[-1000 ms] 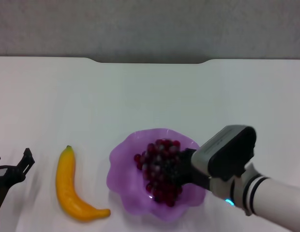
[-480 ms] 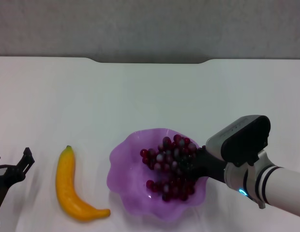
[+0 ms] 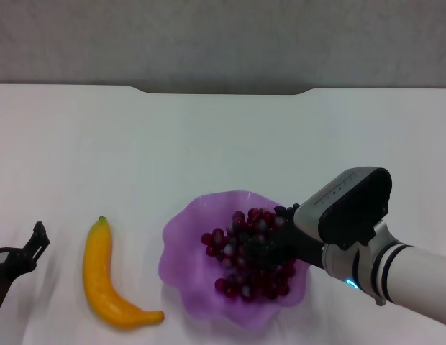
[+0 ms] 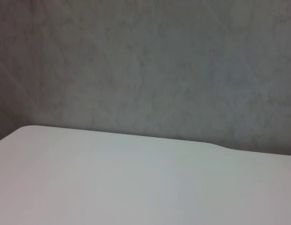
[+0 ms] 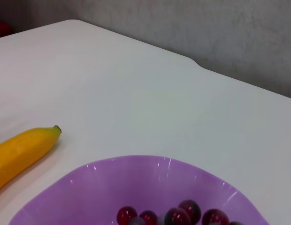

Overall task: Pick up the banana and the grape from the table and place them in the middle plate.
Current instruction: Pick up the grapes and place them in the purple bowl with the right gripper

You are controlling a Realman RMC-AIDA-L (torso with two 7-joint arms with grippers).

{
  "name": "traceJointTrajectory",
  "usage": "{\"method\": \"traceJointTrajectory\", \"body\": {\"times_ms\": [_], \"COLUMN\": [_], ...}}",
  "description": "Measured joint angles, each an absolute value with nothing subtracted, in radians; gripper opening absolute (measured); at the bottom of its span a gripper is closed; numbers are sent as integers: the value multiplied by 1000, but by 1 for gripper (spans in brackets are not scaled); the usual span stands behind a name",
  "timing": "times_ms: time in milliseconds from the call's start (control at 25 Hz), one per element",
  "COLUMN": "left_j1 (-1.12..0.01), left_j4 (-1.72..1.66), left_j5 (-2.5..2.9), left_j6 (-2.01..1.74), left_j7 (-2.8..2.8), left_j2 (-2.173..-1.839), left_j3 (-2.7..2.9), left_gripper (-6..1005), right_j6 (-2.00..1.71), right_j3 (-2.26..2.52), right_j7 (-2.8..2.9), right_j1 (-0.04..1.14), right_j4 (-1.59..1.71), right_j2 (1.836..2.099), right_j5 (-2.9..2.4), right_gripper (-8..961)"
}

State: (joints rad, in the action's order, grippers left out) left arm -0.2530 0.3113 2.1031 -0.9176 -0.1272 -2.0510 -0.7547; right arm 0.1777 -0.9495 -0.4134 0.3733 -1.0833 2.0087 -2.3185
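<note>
One grape (image 3: 249,253) bunch in middle plate (image 3: 181,241), under right gripper (image 3: 277,244).

My dark red grape (image 3: 248,255) bunch lies in the purple middle plate (image 3: 183,244); the yellow banana (image 3: 108,277) lies on the table (image 3: 223,144), just left.

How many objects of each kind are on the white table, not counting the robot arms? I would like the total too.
Smooth yellow curved banana: 1
Bunch of dark red-purple round grapes: 1
Translucent purple plastic plate with wavy rim: 1
Total: 3
</note>
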Motion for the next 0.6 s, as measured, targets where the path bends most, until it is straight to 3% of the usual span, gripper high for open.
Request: {"method": "traceJointTrajectory", "body": {"times_ms": [240,600], "left_j1": [-252,-252], "left_j4": [311,311], "left_j5": [2103,2103], "left_j6": [-918,-920], "left_j7": [-127,-127], "left_j2": [-2051,-2051], "left_j3": [-760,-764], "left_gripper": [890,891], "right_j6": [169,-61], "right_j3": [-949,-946], "right_j7": [-468,-678], "right_j1": [348,229], "right_j4": [-1107,-1155], "right_j2": [2007,2007], "right_j5": [-2323,-2342], "right_gripper": [903,903]}}
